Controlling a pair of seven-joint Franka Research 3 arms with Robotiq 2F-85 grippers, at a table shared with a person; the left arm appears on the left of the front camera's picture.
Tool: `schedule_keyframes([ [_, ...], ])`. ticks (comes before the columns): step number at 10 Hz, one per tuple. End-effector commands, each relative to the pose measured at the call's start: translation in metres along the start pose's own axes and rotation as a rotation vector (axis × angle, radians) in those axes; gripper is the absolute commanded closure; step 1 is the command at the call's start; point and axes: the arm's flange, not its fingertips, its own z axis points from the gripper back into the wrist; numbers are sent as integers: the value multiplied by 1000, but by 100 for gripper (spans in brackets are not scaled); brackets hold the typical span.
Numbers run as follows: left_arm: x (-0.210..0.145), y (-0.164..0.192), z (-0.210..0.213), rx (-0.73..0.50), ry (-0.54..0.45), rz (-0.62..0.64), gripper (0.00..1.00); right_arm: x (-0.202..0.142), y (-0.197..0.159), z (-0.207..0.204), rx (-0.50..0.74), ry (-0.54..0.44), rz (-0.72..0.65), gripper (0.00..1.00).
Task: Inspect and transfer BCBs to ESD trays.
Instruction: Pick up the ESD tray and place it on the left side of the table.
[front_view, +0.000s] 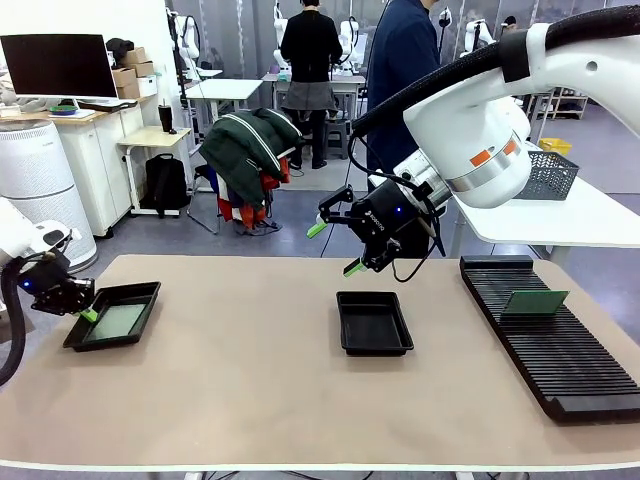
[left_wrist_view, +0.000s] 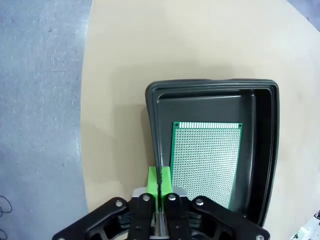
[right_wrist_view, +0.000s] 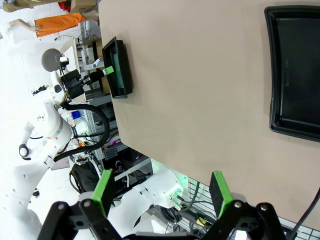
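Note:
A pale green BCB (left_wrist_view: 207, 160) lies flat in the left ESD tray (left_wrist_view: 210, 88), which sits near the table's left edge (front_view: 140, 292). My left gripper (left_wrist_view: 159, 181) is shut on that tray's outer rim (front_view: 86, 313). A second, empty ESD tray (front_view: 375, 324) sits mid-table. My right gripper (front_view: 336, 248) hangs open above and just behind it, holding nothing. The right wrist view shows its green pads (right_wrist_view: 102, 187) spread wide, the empty tray (right_wrist_view: 295, 75) at right and the left tray (right_wrist_view: 121, 75) far off. Another BCB (front_view: 535, 302) stands in the rack.
A long black slotted rack (front_view: 555, 350) lies along the table's right side. Behind it a white side table carries a grey mesh basket (front_view: 550, 175). A person in dark clothes (front_view: 400, 50) stands beyond the far edge. Bare tabletop stretches between the trays.

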Motion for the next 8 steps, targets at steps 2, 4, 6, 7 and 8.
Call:
schedule_keyframes([
  [2, 1, 3, -1, -11, 13, 6, 97, 1, 1, -4, 16, -14, -12, 0],
  [4, 3, -5, 4, 20, 8, -3, 90, 1, 1, -4, 16, -14, -12, 0],
  [6, 4, -15, 13, 47, -2, -19, 77, 1, 1, -4, 16, -14, -12, 0],
  [7, 3, -21, 18, 58, -6, -23, 71, 1, 1, -4, 16, -14, -12, 0],
  [8, 3, -23, 22, 69, -12, -20, 61, 1, 1, -4, 16, -14, -12, 0],
])
